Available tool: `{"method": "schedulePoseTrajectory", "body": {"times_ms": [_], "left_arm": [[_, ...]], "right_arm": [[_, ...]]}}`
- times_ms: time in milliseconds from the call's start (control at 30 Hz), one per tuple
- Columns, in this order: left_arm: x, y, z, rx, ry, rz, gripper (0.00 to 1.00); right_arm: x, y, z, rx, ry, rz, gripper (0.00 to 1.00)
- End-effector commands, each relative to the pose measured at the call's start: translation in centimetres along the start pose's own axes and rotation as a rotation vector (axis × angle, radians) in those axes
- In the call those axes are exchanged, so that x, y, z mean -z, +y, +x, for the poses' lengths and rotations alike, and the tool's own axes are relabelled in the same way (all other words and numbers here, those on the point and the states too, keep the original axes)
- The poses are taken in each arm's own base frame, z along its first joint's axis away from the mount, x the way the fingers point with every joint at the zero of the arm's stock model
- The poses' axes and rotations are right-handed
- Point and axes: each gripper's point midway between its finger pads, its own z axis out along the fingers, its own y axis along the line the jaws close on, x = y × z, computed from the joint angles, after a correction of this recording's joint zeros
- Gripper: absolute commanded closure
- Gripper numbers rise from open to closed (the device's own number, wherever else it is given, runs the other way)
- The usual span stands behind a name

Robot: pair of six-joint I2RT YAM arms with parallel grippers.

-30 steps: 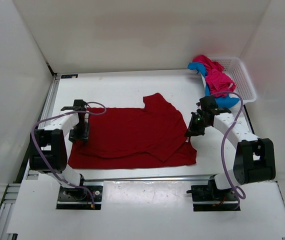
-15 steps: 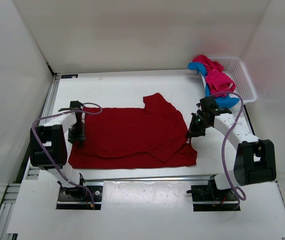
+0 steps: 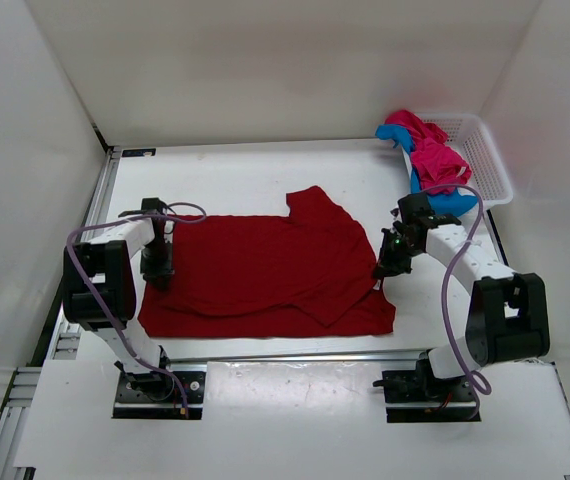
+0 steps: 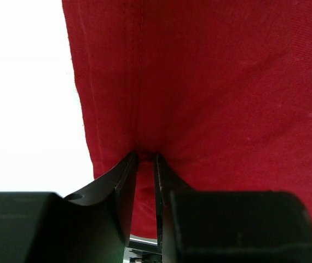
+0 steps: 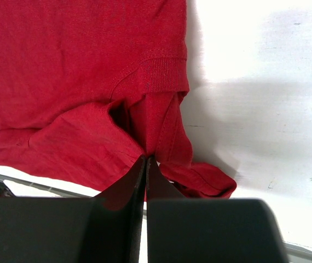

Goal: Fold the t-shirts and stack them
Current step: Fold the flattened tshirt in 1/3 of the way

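Red shirt (image 3: 265, 272) is lying spread across the middle of the counter (image 3: 245, 175), and we are judging that the first fold is only beginning, with both arms taking hold at opposite ends. Left pincer (image 4: 145, 157) is sitting on the shirt's left edge, just beside the hem stitching. Its jaws are standing a narrow slit apart, and a small pucker of cloth is caught between the tips. Right pincer (image 5: 146, 159) is fully closed and pinching a gathered bit of cloth at the right end, near a ribbed band that is likely the collar.

Next, we are thinking, both need to lift together and carry the cloth over evenly, keeping it taut.

Pink shirt (image 3: 433, 155) and blue shirt (image 3: 453, 203) are hanging in a tangle over the rim of the basket (image 3: 487, 150), apart from the red one.

We are not able to tell whether either grip is taking one layer or two. The near right corner is rumpled, hiding how that sleeve is lying.
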Motion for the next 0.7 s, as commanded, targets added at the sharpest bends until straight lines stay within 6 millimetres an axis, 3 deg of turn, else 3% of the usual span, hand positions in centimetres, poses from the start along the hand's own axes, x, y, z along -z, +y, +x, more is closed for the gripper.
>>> {"method": "schedulePoseTrajectory", "body": {"times_ms": [0, 67, 233, 500, 600, 667], "left_arm": [[1.3, 0.3, -1.2, 0.016, -0.055, 0.007, 0.7], [1.5, 0.5, -1.3, 0.019, -0.066, -0.004, 0.73], [1.7, 0.9, -1.4, 0.021, -0.075, -0.024, 0.9], [3.7, 1.6, -2.4, 0.035, -0.146, -0.044, 0.9], [3.9, 1.3, -2.2, 0.033, -0.144, -0.029, 0.83], [3.9, 1.3, -2.2, 0.033, -0.144, -0.029, 0.89]], "right_arm": [[0.5, 0.5, -0.7, 0.025, -0.006, -0.003, 1.0], [0.5, 0.4, -0.7, 0.034, -0.006, -0.003, 1.0], [0.5, 0.4, -0.7, 0.034, -0.006, -0.003, 1.0], [1.7, 1.1, -1.8, 0.046, -0.048, -0.008, 1.0], [2.1, 1.3, -2.1, 0.051, -0.064, -0.014, 1.0], [1.9, 1.2, -2.0, 0.048, -0.056, -0.011, 1.0]]}}
